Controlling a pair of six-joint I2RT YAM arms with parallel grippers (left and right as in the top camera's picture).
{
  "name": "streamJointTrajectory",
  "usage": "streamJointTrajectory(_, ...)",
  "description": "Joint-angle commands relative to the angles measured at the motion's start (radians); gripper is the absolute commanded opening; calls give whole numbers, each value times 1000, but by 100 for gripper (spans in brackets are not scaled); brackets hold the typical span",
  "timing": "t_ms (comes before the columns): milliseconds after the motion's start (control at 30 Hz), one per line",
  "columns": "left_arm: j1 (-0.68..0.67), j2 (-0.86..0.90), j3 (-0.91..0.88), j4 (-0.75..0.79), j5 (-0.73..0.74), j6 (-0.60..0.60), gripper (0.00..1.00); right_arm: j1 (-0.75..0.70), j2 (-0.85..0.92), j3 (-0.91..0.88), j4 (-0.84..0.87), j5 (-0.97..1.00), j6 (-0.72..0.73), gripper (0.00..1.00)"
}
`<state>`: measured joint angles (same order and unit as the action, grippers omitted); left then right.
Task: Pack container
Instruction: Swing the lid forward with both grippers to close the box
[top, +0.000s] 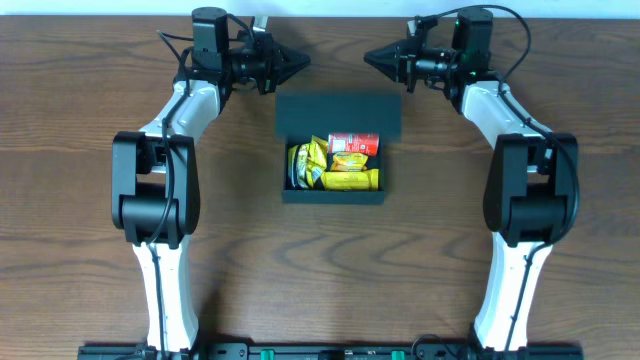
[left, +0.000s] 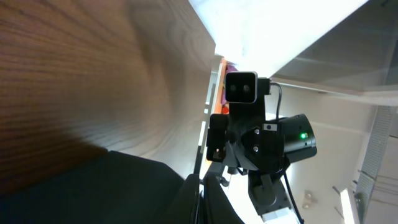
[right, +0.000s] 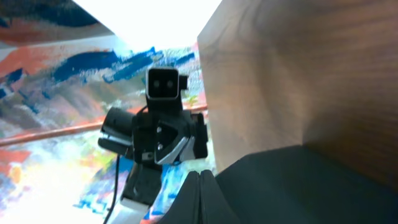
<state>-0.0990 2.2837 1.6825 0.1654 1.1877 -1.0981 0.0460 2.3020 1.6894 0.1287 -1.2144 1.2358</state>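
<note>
The container (top: 338, 117), a dark rectangular box with its flap lid open toward the far side, sits at the table's middle. Inside lie yellow snack packets (top: 345, 179) and a red can (top: 354, 143). My left gripper (top: 300, 62) is shut and empty, held above the table left of the lid's far edge, pointing right. My right gripper (top: 372, 57) is shut and empty, right of the lid's far edge, pointing left. The container's dark lid shows in the left wrist view (left: 87, 193) and the right wrist view (right: 311, 186), beside the shut fingers (left: 200, 199) (right: 200, 193).
The wooden table (top: 90, 120) surrounds the box on all sides. Each wrist view shows the opposite arm's camera and gripper body (left: 258, 134) (right: 161, 134) facing it. The arm bases stand at the front left and front right.
</note>
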Motion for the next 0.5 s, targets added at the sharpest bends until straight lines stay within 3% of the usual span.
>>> streamJointTrajectory(0, 4, -3, 24, 9, 54, 25, 6, -5, 11, 13, 5, -72, 24, 2)
streamJointTrajectory(167, 23, -63, 24, 72, 122, 33, 6, -23, 2, 13, 142, -141, 47, 2)
streamJointTrajectory(467, 82, -361, 24, 74, 100, 130, 6, -18, -174, 13, 281, -155, 49, 2)
